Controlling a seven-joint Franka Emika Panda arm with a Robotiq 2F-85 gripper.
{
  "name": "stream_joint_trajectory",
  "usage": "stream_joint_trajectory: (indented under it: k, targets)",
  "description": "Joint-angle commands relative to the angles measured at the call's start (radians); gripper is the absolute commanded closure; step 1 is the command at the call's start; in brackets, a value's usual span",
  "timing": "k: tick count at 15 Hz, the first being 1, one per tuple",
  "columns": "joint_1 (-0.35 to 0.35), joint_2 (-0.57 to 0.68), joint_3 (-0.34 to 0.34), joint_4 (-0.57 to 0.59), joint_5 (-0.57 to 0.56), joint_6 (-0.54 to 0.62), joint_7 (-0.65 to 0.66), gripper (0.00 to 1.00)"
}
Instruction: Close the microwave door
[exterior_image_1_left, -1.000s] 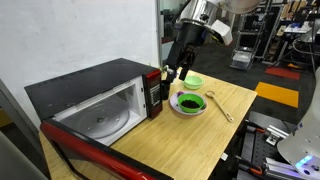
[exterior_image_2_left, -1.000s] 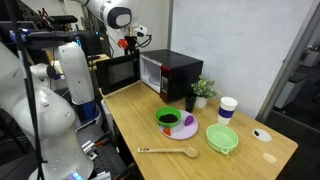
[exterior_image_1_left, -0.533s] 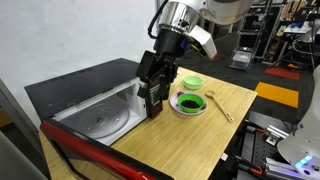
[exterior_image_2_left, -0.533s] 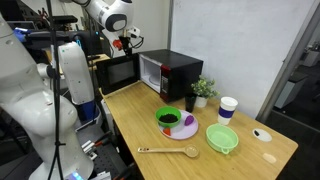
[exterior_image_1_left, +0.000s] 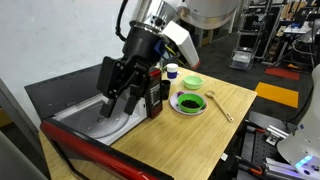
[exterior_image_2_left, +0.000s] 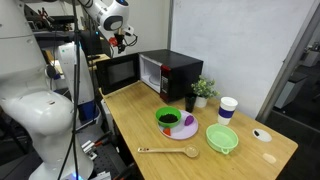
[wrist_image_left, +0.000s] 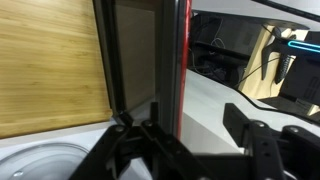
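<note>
The microwave (exterior_image_1_left: 70, 86) has a black casing and stands at the left end of the wooden table; it also shows in an exterior view (exterior_image_2_left: 178, 70). The microwave door (exterior_image_1_left: 92, 153), red-framed, hangs wide open toward the camera; its dark window shows in an exterior view (exterior_image_2_left: 120, 72). My gripper (exterior_image_1_left: 113, 103) hovers in front of the white cavity, beside the dark control panel. It is open and empty. In the wrist view the gripper (wrist_image_left: 195, 150) has both fingers spread, with the microwave's red front edge (wrist_image_left: 185, 60) between them.
A green bowl with dark contents (exterior_image_1_left: 190, 103), a light green bowl (exterior_image_1_left: 192, 82), a white cup (exterior_image_1_left: 171, 70) and a wooden spoon (exterior_image_1_left: 222, 108) lie right of the microwave. A small plant (exterior_image_2_left: 205, 90) stands beside the microwave. Another robot stands left of the table (exterior_image_2_left: 40, 110).
My arm has swung from the control panel to the left, to in front of the open microwave cavity. The door has not moved.
</note>
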Motion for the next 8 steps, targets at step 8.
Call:
stream_joint_trajectory:
  k: [8]
  targets:
    - [0.048, 0.180, 0.088, 0.181, 0.049, 0.044, -0.038, 1.00]
